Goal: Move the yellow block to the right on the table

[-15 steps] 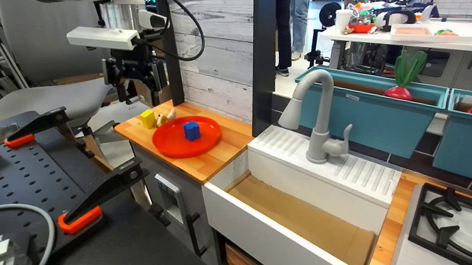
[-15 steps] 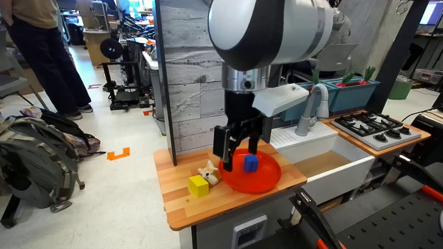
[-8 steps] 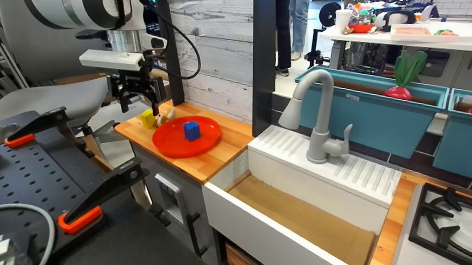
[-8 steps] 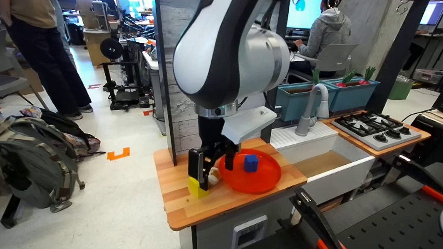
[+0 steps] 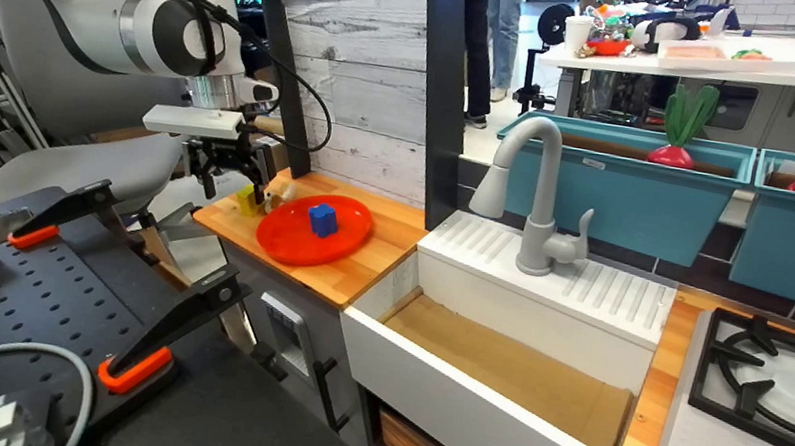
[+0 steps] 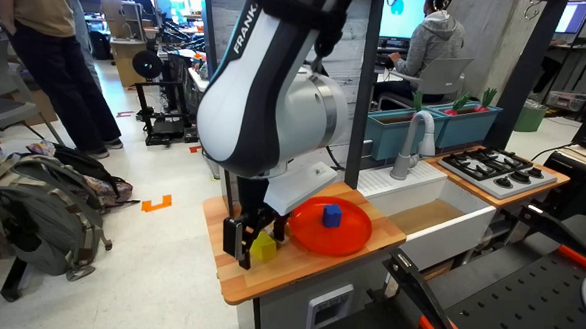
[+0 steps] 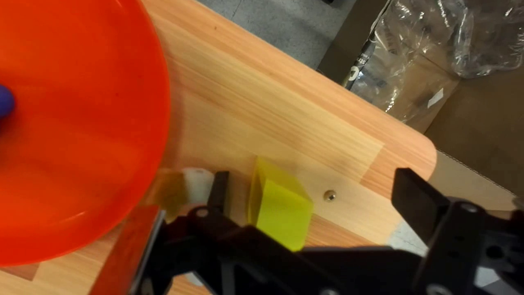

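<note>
In an exterior view, the red-orange plate (image 5: 285, 237) carries a small blue object (image 5: 323, 221). At the plate's 4 o'clock, the white sink (image 5: 471, 420) contains a cardboard sheet (image 5: 502, 366). At 1 and 2 o'clock from the sink, teal planters (image 5: 618, 203) each show a red radish (image 5: 671, 156).

In an exterior view, the yellow block (image 6: 266, 249) rests on the table (image 6: 298, 262), between 8 and 9 o'clock from the plate.

In the wrist view, the tool (image 7: 313, 182) is spread; the yellow block shows between its jaws, nearer the 9 o'clock side. Toward 2 o'clock, a cardboard box (image 7: 483, 123) contains clear plastic wrapping (image 7: 487, 45).
</note>
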{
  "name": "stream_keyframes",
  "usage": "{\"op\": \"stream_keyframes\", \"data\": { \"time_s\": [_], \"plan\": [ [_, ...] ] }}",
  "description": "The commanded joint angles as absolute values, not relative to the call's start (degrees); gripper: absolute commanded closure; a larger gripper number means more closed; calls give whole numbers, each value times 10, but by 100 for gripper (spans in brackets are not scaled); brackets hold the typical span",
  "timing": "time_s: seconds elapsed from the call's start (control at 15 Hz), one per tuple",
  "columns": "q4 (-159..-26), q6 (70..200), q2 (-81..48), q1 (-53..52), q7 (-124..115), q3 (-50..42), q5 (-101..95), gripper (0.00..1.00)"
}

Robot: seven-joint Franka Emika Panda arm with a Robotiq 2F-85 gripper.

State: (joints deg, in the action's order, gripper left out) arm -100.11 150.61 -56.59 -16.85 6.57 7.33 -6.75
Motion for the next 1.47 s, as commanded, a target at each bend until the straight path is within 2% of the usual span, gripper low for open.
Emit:
{"op": "stream_keyframes", "data": {
  "time_s": [0.0, 0.53, 0.67, 1.4],
  "plan": [
    [-968, 1502, -590, -177, 62, 77, -78, 19],
    [-961, 1495, -586, -185, 61, 74, -90, 81],
    [-970, 1489, -572, -186, 58, 74, -94, 94],
    [-1144, 1515, -380, -136, 62, 76, -83, 92]
  ]
}}
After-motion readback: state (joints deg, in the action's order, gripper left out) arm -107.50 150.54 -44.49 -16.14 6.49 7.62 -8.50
